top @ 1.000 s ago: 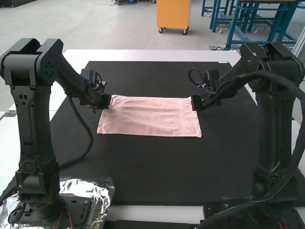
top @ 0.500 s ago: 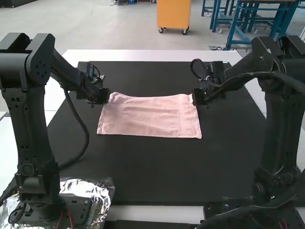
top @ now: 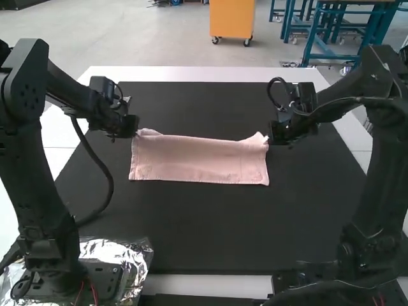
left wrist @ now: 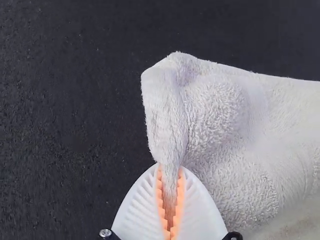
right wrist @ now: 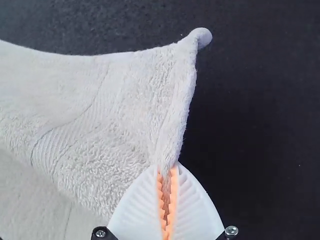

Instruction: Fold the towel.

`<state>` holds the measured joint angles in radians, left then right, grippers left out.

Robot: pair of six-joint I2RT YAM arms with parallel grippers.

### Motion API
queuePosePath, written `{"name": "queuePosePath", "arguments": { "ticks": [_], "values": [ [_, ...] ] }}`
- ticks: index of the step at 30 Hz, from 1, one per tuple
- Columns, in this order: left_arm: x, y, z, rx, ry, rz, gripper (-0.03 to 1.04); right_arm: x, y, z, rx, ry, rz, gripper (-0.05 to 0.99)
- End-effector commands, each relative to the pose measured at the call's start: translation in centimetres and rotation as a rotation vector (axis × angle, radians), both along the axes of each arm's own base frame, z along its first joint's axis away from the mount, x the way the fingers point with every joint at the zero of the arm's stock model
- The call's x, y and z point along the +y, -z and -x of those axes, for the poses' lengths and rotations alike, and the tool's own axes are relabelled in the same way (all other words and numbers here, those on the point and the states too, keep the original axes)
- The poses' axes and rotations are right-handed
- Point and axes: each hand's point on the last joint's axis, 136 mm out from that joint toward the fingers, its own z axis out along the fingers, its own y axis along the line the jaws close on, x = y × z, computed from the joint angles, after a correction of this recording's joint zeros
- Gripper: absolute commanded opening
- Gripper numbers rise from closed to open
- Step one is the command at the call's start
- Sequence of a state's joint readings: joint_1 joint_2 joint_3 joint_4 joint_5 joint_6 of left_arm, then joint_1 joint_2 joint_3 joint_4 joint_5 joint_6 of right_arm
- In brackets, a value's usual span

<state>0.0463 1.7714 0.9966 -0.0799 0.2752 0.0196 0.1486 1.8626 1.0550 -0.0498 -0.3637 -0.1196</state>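
In the high view a pink towel (top: 201, 158) lies as a wide, narrow strip on the black mat, its far edge raised toward the corners. At its far left corner is my left gripper (top: 135, 132); my right gripper (top: 271, 137) is at the far right corner. In the left wrist view the left gripper (left wrist: 170, 200) pinches a bunched piece of the towel (left wrist: 225, 110) between orange pads. The right gripper (right wrist: 166, 200) in the right wrist view is closed on an edge of the towel (right wrist: 120, 95), near a corner that sticks out.
The black mat (top: 236, 236) covers most of the white table (top: 204, 74). Crinkled foil (top: 121, 255) lies around the left arm's base at the near left.
Both grippers have drawn slightly apart, the left one to the left and the right one to the right. The towel's far edge has come nearer, so the towel looks narrower.
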Motion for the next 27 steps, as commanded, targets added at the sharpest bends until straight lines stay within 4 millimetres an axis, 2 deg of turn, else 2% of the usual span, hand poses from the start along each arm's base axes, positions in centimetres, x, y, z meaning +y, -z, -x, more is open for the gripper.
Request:
{"name": "queuePosePath", "arguments": {
  "ticks": [1,5,9,16,27],
  "values": [
    [0.4,-2.0,0.5,-0.046,0.005,-0.008,0.03,-0.1,-2.3,0.6,-0.037,-0.003,-0.032,-0.02],
    [0.4,-2.3,1.8,-0.033,0.004,-0.010,0.03,0.0,-2.7,2.1,-0.025,-0.015,-0.042,-0.02],
    [0.3,-0.9,3.6,0.023,0.004,-0.007,0.03,-0.2,-2.7,3.5,-0.013,-0.013,-0.046,-0.02],
    [0.3,2.2,7.6,0.138,0.007,-0.018,0.03,-0.6,-0.6,6.8,0.076,-0.014,-0.038,-0.02],
    [0.1,3.4,10.6,0.161,0.012,-0.029,0.03,-1.0,3.0,11.6,0.193,-0.018,-0.037,-0.02]
  ]
}}
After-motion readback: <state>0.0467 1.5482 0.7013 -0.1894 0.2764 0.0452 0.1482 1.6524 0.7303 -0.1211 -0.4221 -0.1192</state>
